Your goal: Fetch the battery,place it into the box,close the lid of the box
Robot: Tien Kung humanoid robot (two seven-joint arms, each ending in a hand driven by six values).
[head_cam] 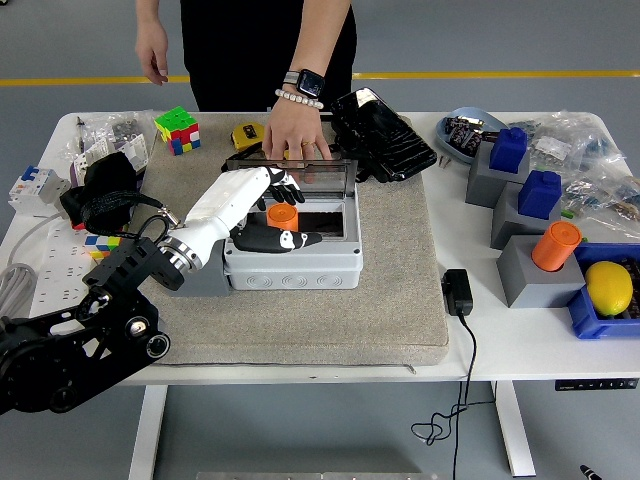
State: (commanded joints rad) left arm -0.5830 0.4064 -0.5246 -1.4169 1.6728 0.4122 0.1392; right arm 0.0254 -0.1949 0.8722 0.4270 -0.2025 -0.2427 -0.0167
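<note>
Centrally, we see the left hand, fingers spread and empty, over the grey box; its transparent lid stands just above-right, steadied by a person's hand.

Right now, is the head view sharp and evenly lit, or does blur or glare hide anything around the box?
Head view: sharp throughout, lit evenly with soft shadows. The left hand over the box shows no motion blur. The clear lid carries faint reflections, yet the orange battery inside reads clearly. The glossy black bag has small highlights.
</note>
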